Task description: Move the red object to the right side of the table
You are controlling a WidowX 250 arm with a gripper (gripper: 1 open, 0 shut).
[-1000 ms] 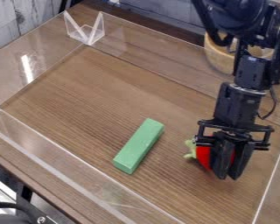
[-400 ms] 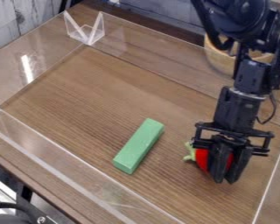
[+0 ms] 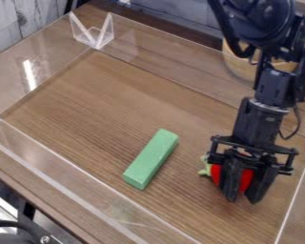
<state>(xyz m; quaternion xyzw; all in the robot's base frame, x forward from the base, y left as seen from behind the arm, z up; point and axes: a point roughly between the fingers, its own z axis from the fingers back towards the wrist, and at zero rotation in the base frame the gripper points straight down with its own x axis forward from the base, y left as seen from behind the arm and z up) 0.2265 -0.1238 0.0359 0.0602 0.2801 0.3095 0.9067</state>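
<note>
The red object [image 3: 221,174], a small glossy toy fruit with a pale leafy cap showing at its left, rests on the table [image 3: 104,105] near the right front corner. My gripper [image 3: 248,183] points straight down over it. Its dark fingers stand slightly parted around the fruit, so the gripper looks open, and they hide most of the fruit's right half.
A green rectangular block [image 3: 152,157] lies to the left of the fruit. A round wooden bowl [image 3: 236,52] sits behind the arm at the back right. Low clear acrylic walls [image 3: 41,152] border the tabletop, with the right wall close to the gripper.
The gripper has come down slightly with the red fruit and its fingers have spread a little. The green block has not moved.
</note>
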